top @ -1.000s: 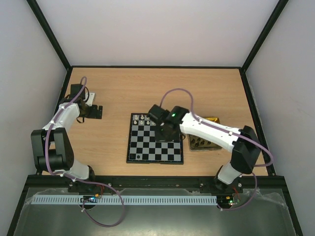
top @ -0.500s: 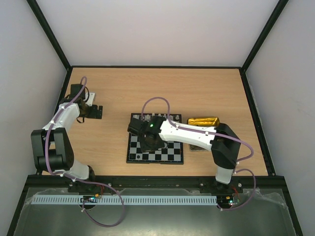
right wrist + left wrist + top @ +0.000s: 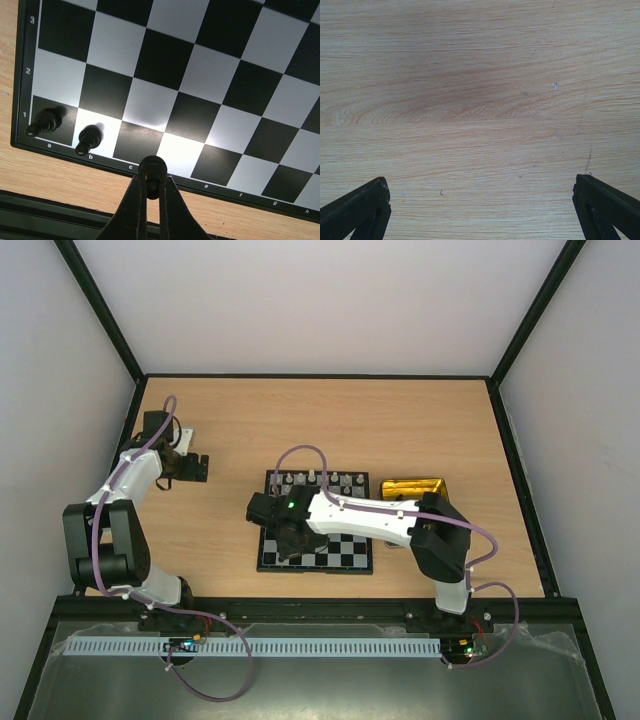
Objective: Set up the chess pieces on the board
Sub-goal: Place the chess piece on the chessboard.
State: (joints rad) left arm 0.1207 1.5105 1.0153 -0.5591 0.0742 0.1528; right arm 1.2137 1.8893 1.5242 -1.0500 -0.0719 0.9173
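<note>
Currently: black piece (image 3: pixel 152 167) clamped in right gripper (image 3: pixel 152 189) at near edge of board (image 3: pixel 165 65); to be lowered upright, centred on c1 beside 2 seated pieces (image 3: pixel 89 140), then released.

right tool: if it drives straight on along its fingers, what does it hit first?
Likely the board, first row, about the c or d square. The black piece in the right tool would touch down first. Depth is unclear.
</note>
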